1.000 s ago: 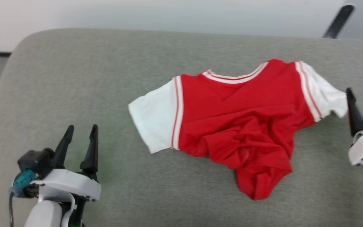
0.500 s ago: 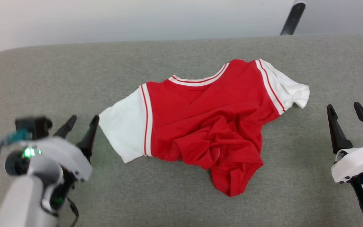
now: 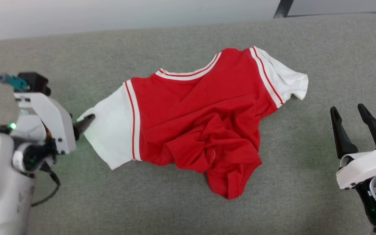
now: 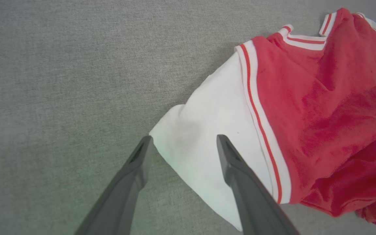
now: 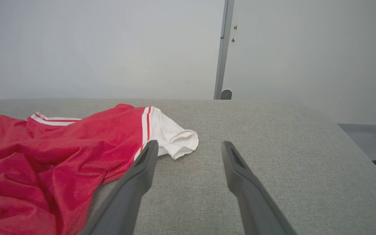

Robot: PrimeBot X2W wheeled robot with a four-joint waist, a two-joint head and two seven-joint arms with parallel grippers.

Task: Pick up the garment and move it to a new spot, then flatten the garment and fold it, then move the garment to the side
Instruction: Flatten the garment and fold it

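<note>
A grey-green padded surface of finely woven fabric (image 3: pixel 188 209) spreads across the head view, its far edge rounded over. In the right wrist view it curves down at a rounded right corner. Behind it stands a plain, smooth, pale grey-white wall (image 3: pixel 109 16). A slim vertical strip of grey metal (image 5: pixel 222 49) runs up this wall in the right wrist view, with a small round fitting at its foot and two small dark specks just beside it higher up. Past the rounded corner lies a grey stretch of floor (image 5: pixel 367 142) crossed by a thin dark line. The light is soft and even.
</note>
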